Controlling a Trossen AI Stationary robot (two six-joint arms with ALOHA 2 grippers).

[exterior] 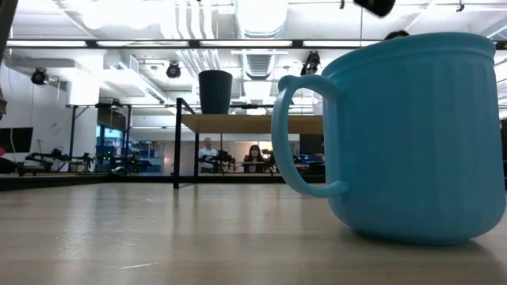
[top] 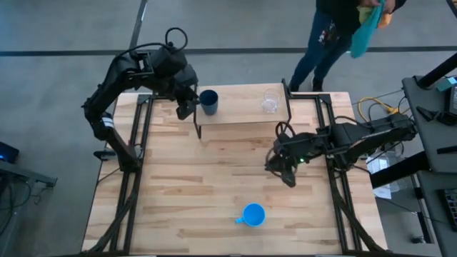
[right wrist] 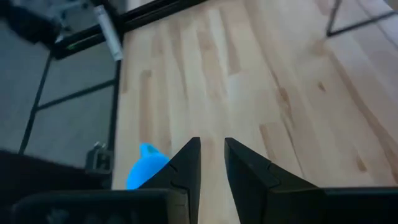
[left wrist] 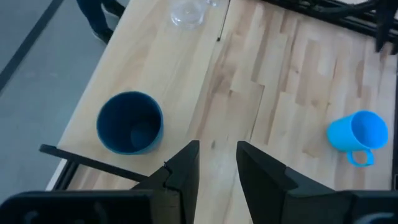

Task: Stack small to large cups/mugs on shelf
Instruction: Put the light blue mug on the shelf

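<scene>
- navy cup [top: 208, 101] and glass [top: 269, 103] sit apart on the shelf [top: 239, 114]
- blue mug [top: 252, 215] alone on the surface [top: 193, 185]
- left gripper [top: 187, 107] beside the cup, right gripper [top: 284, 173] mid-surface, both slightly parted, holding nothing

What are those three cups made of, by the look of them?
The small clear cup on the shelf looks like glass or clear plastic: you see the wood through it. The dark navy cup looks like matte plastic, no shine. The bright blue mug on the table seems plastic too: faint ribbing, soft sheen.
</scene>
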